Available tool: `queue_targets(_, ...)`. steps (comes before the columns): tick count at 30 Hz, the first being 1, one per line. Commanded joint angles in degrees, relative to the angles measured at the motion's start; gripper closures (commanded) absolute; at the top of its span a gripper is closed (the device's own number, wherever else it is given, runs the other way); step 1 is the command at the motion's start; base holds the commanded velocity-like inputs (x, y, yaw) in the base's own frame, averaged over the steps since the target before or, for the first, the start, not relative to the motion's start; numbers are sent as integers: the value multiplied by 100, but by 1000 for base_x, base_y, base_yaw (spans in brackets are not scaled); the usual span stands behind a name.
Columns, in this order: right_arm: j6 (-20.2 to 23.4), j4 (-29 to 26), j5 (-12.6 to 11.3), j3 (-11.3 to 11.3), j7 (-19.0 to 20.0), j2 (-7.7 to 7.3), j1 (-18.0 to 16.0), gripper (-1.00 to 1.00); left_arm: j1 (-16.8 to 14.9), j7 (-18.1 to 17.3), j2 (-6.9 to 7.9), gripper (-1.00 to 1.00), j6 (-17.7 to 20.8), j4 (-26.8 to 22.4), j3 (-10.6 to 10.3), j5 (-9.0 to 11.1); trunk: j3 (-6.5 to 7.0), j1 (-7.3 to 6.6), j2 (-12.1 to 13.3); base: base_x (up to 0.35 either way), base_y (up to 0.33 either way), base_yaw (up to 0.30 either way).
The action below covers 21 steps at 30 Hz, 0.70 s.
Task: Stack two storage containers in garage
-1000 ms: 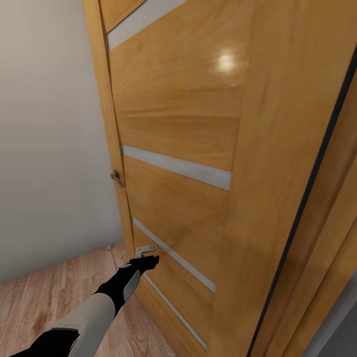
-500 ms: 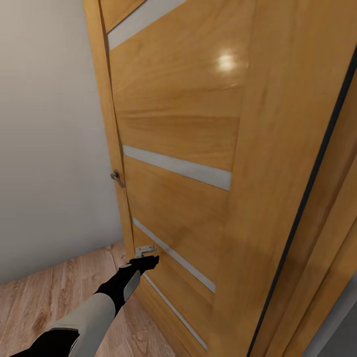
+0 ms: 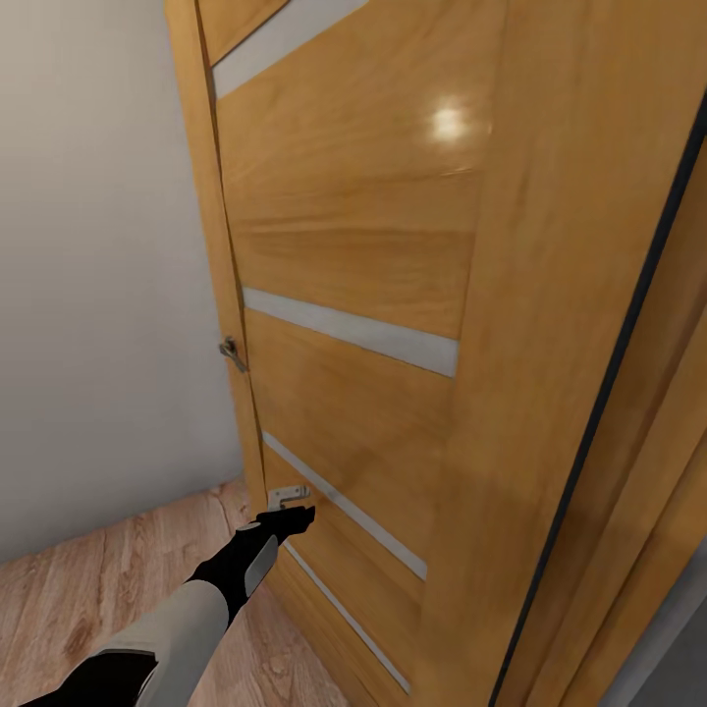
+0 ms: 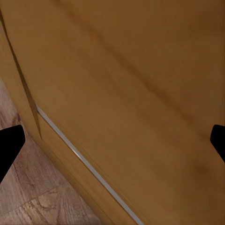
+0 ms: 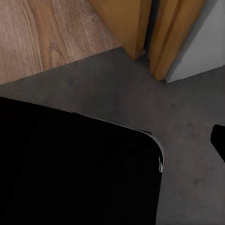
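The robot's black left tool (image 3: 292, 517) reaches forward, its tip at the lower edge of a glossy light wooden door with pale stripes (image 3: 373, 295); its fingers (image 4: 9, 145) are spread apart. I cannot tell the right tool's state. No orange-red storage containers are in view.

My head camera faces the honey-coloured wooden door (image 3: 373, 245) close at 12 o'clock; left wrist camera shares it (image 4: 140, 84), nearer.
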Motion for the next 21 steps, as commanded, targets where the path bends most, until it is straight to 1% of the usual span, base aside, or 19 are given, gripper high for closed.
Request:
queue_targets(1,-23,6,66,0,5,-2,3,-100,-1,-2,-5,-100,34,-17,-10,90,-4,0,-3,0,0,0)
queue_targets(2,-24,6,140,0,5,0,8,-100,-1,-2,-5,-100,34,-14,-8,90,-4,0,-3,0,0,0)
queue_targets(6,-21,6,205,0,5,-1,11,-100,-1,-2,-5,-100,34,-13,-9,91,-4,0,-3,0,0,0)
queue_targets(10,-18,6,226,0,5,-2,12,-100,-1,-2,-5,-100,34,-15,-8,90,-4,0,-3,13,0,0)
queue_targets(16,-17,6,235,0,5,4,13,-100,-1,-2,-5,-100,34,-17,-8,90,-4,0,-3,168,0,0)
queue_targets(21,-17,2,237,0,5,6,13,-100,-1,-2,-4,-100,34,-16,-9,90,-4,0,-3,39,0,0)
